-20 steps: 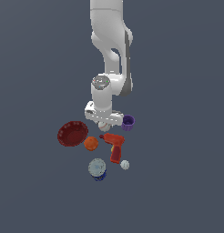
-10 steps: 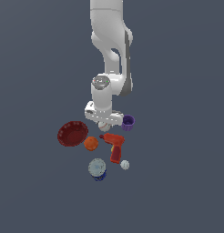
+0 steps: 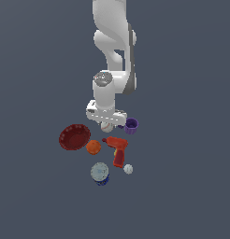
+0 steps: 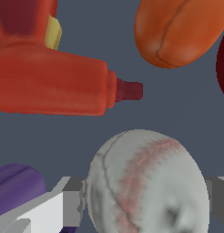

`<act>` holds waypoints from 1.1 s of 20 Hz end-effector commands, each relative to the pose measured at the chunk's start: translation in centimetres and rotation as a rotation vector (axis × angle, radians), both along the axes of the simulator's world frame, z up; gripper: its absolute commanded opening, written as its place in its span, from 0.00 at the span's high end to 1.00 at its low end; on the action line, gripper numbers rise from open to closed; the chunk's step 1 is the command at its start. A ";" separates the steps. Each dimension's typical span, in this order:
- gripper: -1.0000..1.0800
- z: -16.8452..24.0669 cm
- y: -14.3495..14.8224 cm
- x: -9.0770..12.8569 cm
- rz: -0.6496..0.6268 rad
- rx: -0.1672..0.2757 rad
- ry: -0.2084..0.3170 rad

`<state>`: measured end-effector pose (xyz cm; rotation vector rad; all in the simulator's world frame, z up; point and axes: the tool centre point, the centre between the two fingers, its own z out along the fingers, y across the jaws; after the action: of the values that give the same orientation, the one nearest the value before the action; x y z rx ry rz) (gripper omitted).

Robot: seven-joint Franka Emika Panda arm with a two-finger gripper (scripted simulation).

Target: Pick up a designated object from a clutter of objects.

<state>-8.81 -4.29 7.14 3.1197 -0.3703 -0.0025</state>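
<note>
White leather with faint red stitching marked the designated baseball [image 4: 148, 184], which sat directly between the fingers [image 4: 70, 200] of the gripper [image 3: 106, 125], one pad at each flank. The jaws appeared closed against it. In the exterior view it hung under the hand, beside the purple plastic cup [image 3: 131, 125], above the red drill [image 3: 118, 149]. Any lift looked straight upward.

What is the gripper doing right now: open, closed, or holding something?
Gripper: fingers sit on either side of the baseball; a firm grip cannot be told.
</note>
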 end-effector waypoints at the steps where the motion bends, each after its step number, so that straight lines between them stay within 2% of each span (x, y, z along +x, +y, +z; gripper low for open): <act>1: 1.00 1.3 0.0 0.0 0.000 0.000 -0.002; 8: 1.00 6.2 -0.1 -0.4 -0.001 0.000 -0.002; 22: 1.00 18.8 -0.3 -1.1 -0.001 -0.001 -0.002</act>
<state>-9.83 -4.56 24.52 3.1189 -0.3716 -0.0009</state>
